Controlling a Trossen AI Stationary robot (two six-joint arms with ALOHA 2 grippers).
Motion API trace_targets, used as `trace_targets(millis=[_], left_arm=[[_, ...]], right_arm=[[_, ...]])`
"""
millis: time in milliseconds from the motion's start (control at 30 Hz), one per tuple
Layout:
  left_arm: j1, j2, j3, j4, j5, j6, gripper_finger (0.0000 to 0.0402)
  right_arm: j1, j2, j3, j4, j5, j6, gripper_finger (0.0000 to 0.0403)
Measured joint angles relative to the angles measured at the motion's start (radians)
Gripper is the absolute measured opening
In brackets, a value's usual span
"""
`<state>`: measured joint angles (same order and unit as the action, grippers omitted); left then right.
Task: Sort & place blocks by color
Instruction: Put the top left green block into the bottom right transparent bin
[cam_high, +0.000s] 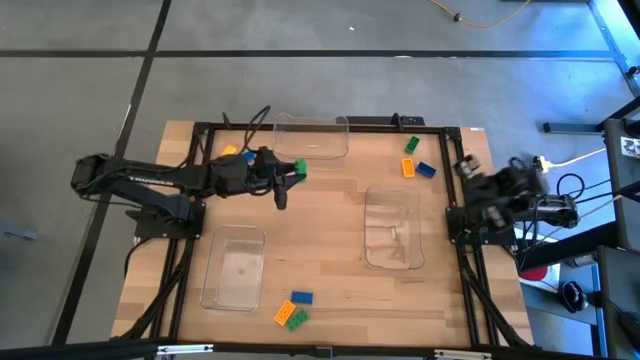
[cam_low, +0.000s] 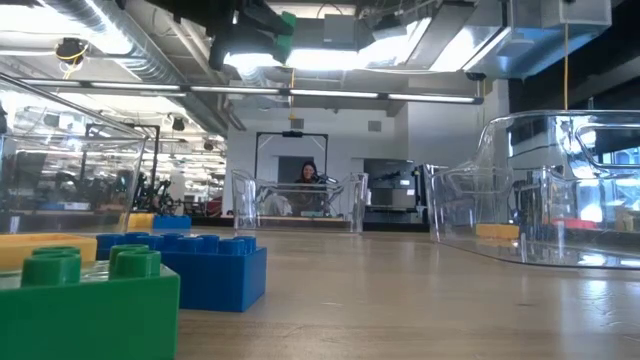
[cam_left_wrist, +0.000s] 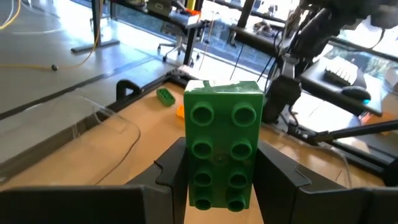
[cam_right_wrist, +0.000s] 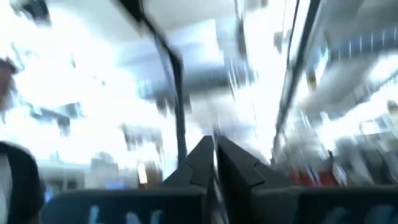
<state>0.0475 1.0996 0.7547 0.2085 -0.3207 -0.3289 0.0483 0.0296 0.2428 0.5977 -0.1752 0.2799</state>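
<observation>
A green block (cam_left_wrist: 224, 143) with two rows of studs is held in the air by my left gripper (cam_left_wrist: 224, 193), above the table's far left part (cam_high: 298, 168) beside the far clear tray (cam_high: 312, 138). In the low view it shows high up (cam_low: 285, 22). A yellow block (cam_high: 230, 152) and a blue one (cam_high: 247, 157) lie behind the gripper. My right gripper (cam_right_wrist: 214, 158) is shut on nothing, raised at the table's right edge (cam_high: 470, 168). Green (cam_high: 410, 146), orange (cam_high: 408, 167) and blue (cam_high: 426, 169) blocks lie far right. My left gripper pinches the green block by its two long sides (cam_left_wrist: 186, 155) between its two fingers (cam_left_wrist: 171, 168). The fingers come about level from the table's left and lie across the block. The studded face is turned toward the wrist camera. The block is lifted clear of the table.
Another clear tray (cam_high: 392, 228) stands at the right, a third (cam_high: 234, 265) near left. Blue (cam_high: 301, 297), orange (cam_high: 284, 312) and green (cam_high: 297, 320) blocks lie at the near edge, close to the low camera (cam_low: 85, 300). A person (cam_low: 307, 180) sits beyond the table.
</observation>
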Motion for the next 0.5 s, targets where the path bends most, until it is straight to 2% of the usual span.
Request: trace_targets(millis=[100, 200, 267, 400, 500], left_arm=[[0.003, -0.021, 0.000, -0.016, 0.000, 0.020, 0.0126], [0.003, -0.026, 0.000, -0.018, 0.000, 0.025, 0.0126], [0.003, -0.043, 0.000, -0.026, 0.012, 0.026, 0.0126], [0.003, -0.058, 0.001, -0.026, 0.051, 0.026, 0.0126], [0.003, -0.066, 0.001, -0.022, 0.050, 0.025, 0.0126]], right_arm=[[0.000, 0.000, 0.000, 0.132, 0.015, 0.060, 0.0023], [0.000, 0.009, 0.000, 0.165, 0.069, 0.065, 0.0023], [0.000, 0.039, 0.000, 0.156, 0.149, 0.083, 0.0023], [0.000, 0.154, 0.012, 0.113, 0.389, 0.112, 0.0023], [-0.001, 0.257, 0.039, 0.045, 0.472, 0.169, 0.0023]])
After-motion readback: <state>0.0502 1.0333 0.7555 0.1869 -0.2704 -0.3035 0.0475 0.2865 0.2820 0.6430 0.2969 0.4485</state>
